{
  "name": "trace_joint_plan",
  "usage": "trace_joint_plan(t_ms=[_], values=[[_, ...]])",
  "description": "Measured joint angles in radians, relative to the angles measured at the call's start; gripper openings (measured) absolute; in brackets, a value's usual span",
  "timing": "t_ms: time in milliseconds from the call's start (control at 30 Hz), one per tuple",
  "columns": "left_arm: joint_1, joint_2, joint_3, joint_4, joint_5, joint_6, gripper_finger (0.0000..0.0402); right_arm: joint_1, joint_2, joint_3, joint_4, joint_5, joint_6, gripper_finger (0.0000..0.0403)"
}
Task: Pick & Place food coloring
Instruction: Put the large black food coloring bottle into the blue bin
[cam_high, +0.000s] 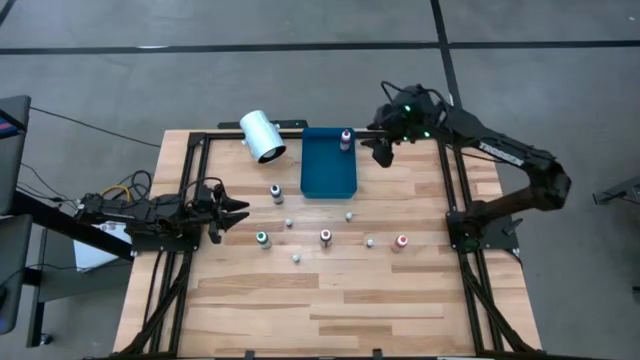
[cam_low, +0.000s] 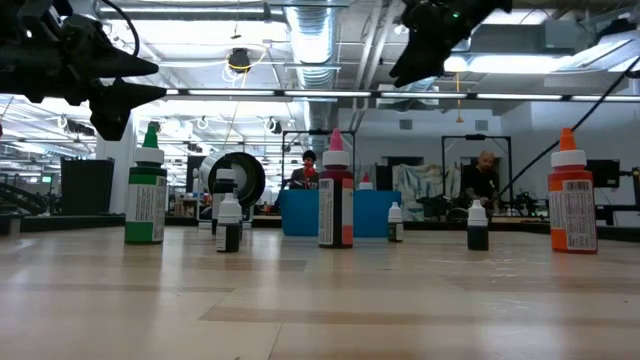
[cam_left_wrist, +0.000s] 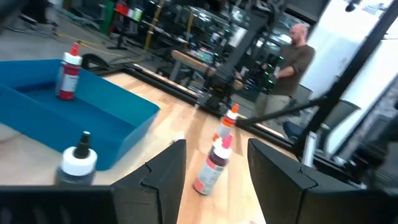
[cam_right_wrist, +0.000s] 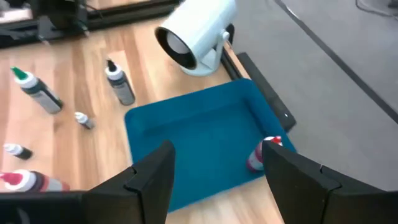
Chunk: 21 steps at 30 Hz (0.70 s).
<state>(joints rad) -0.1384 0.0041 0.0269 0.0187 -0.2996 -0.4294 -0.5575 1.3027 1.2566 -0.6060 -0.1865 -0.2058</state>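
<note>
The food coloring bottles stand upright on their bases on the wooden table: a green-topped one, a pink-topped one, a red-topped one and a black-topped one, with several tiny white ones such as among them. One more bottle stands in the far right corner of the blue tray. My right gripper hangs open above the tray's far right side, nothing between its fingers. My left gripper waits open at the table's left, level, facing the bottles.
A large white cylinder lies on its side at the far edge, left of the tray. Black frame rails run along the table's left and right sides. Bare wood lies toward the near edge. People show in the room beyond the table.
</note>
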Motion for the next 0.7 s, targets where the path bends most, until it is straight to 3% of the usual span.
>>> trace_joint_plan(t_ms=[333,700], values=[[0.0,0.0,0.0,0.004,-0.054,0.0,0.0163,0.029,-0.227,-0.282,0.206,-0.002,0.1,0.0225],[0.0,0.0,0.0,0.009,-0.1,-0.001,0.0163,0.027,-0.488,-0.485,0.278,0.004,0.174,0.0225]])
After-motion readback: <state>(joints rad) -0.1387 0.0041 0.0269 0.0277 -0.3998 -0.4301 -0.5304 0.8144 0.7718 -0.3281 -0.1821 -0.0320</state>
